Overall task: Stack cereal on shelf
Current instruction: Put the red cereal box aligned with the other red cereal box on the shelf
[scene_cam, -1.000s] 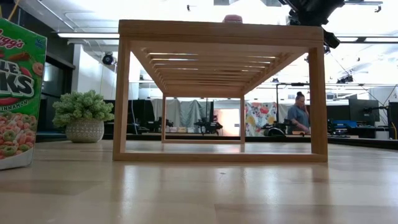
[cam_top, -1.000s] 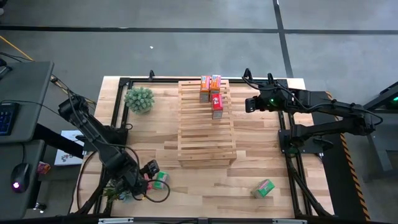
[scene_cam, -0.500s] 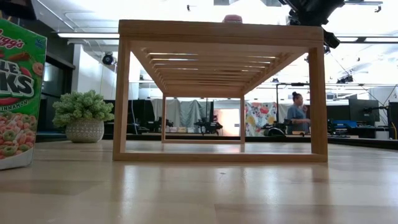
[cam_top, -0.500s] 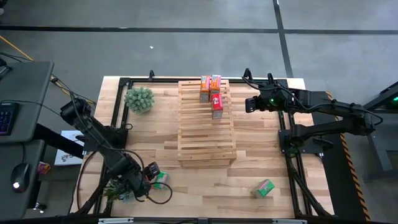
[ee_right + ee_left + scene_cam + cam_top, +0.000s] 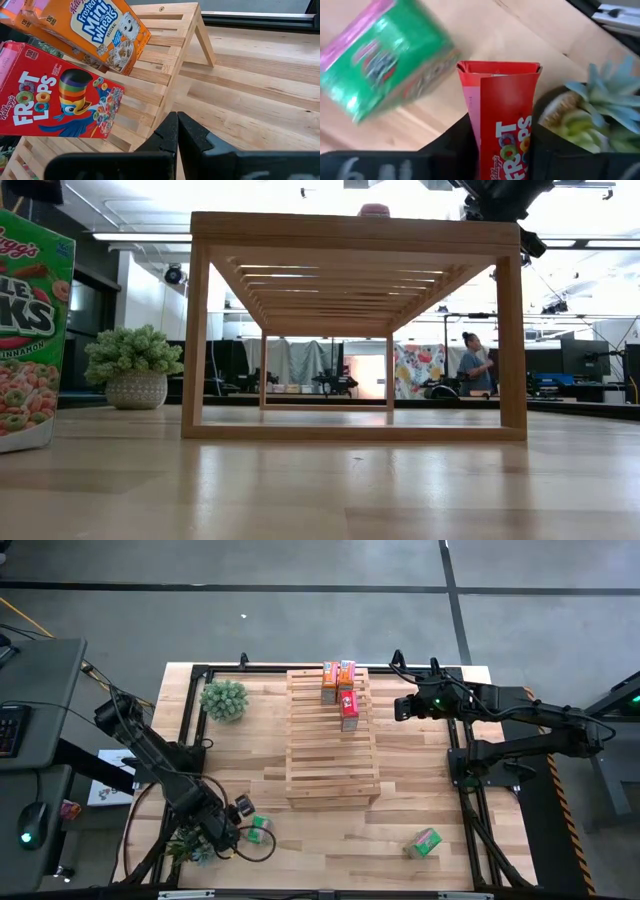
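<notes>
The shelf (image 5: pixel 332 740) stands mid-table with two orange cereal boxes (image 5: pixel 338 677) and a red one (image 5: pixel 349 708) on its far end. A green box (image 5: pixel 258 830) stands at the near left, and another green box (image 5: pixel 427 842) lies at the near right. My left gripper (image 5: pixel 236 824) is at the near left, shut on a red cereal box (image 5: pixel 502 130) next to that green box (image 5: pixel 380 70). My right gripper (image 5: pixel 402 708) hangs shut beside the shelf's far right, holding nothing. My left gripper pinches the red box by its two broad faces, one finger on each. The fingers lie along the box, whose flap end (image 5: pixel 498 67) points away from the gripper. Whether the box rests on the table or hangs clear does not show.
A potted plant (image 5: pixel 223 700) stands at the far left of the table. A second small plant (image 5: pixel 585 115) sits close beside the left gripper. Black frame rails (image 5: pixel 455 755) run along the table's edges. In the low view a person (image 5: pixel 476 365) moves in the room behind.
My left gripper has closed in on the red box while staying at the table's near left. My right arm and the boxes on the shelf have kept still.
</notes>
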Motion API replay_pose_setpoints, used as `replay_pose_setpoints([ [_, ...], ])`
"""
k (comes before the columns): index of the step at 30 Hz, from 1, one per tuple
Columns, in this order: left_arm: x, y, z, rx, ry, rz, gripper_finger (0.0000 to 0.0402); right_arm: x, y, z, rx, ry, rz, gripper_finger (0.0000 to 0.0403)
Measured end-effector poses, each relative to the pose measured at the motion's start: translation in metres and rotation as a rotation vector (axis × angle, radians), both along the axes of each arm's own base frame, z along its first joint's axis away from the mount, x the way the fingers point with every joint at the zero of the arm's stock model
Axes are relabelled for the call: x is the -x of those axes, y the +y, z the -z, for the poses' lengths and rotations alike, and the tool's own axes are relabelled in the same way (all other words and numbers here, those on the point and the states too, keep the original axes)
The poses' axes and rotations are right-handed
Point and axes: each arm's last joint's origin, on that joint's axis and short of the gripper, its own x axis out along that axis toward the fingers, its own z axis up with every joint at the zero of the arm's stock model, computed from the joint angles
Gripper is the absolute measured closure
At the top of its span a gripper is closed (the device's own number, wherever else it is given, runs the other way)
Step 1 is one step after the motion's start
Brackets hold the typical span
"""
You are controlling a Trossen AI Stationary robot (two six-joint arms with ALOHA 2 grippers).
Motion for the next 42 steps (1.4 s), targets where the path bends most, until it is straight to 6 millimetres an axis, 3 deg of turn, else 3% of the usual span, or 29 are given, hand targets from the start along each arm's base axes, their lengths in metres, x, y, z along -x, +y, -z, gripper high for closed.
replay_pose_setpoints([
  [7, 0.021, 0.041, -0.066, -0.013, 0.028, -0.147, 0.0278, 0.000, 0.000, 0.000, 0.005, 0.003, -0.005, 0.0402],
  [12, 0.028, 0.083, -0.128, -0.122, -0.159, -0.328, 0.0274, 0.000, 0.000, 0.000, 0.007, 0.005, -0.007, 0.0402],
  [15, 0.009, 0.109, -0.161, -0.212, -0.309, -0.486, 0.0274, 0.000, 0.000, 0.000, 0.020, 0.012, -0.013, 0.0402],
  [20, -0.051, 0.149, -0.196, -0.304, -0.376, -0.583, 0.0273, 0.000, 0.000, 0.000, 0.020, 0.012, -0.012, 0.0402],
  [26, -0.120, 0.202, -0.204, -0.207, -0.347, -0.800, 0.0273, 0.000, 0.000, 0.000, 0.018, 0.011, -0.011, 0.0402],
  [30, -0.149, 0.221, -0.200, -0.079, -0.323, -0.912, 0.0273, 0.000, 0.000, 0.000, 0.013, 0.008, -0.006, 0.0402],
  [38, -0.172, 0.228, -0.170, -0.066, -0.198, -0.963, 0.0273, 0.000, 0.000, 0.000, 0.014, 0.007, -0.005, 0.0402],
  [42, -0.181, 0.227, -0.166, -0.013, -0.207, -0.963, 0.0273, 0.000, -0.001, 0.000, 0.027, 0.010, 0.010, 0.0402],
])
